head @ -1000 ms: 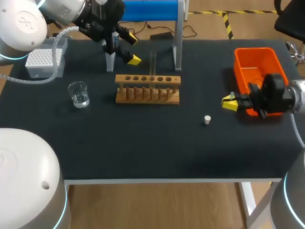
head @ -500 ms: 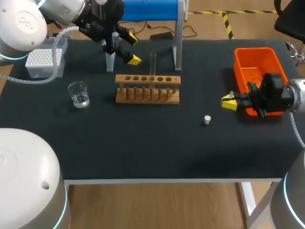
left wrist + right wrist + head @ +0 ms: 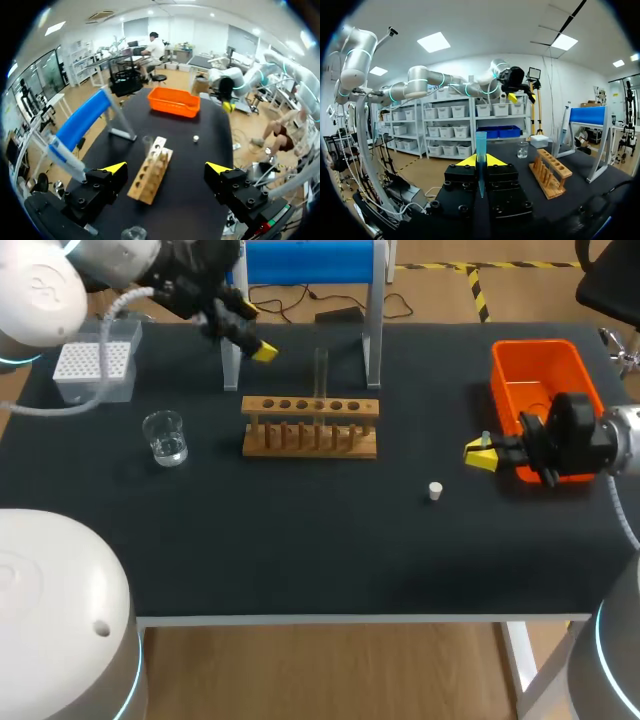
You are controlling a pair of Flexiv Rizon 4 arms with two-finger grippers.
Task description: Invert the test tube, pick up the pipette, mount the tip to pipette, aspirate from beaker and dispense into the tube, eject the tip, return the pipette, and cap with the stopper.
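Observation:
A clear test tube (image 3: 321, 368) stands upright in the wooden rack (image 3: 310, 426). Beside the pipette stand's left post (image 3: 231, 368), my left gripper (image 3: 253, 331) hangs open and empty. In its wrist view, the left gripper (image 3: 166, 168) is off to the back left of the rack (image 3: 150, 172), and the white-and-blue pipette (image 3: 64, 155) hangs from the blue bar (image 3: 82, 120). My right gripper (image 3: 482, 455) is shut on a blue pipette tip (image 3: 480, 150) next to the orange bin (image 3: 545, 390). The white stopper (image 3: 435, 491) lies on the mat, and the beaker (image 3: 165, 437) holds water.
A tip box (image 3: 95, 365) sits at the back left behind the beaker. The stand's right post (image 3: 372, 340) rises just behind the rack. Open mat stretches in front of the rack and the stopper.
My left gripper has drawn back and to the left, away from the rack side of the stand post. The right arm and the held tip have stayed put.

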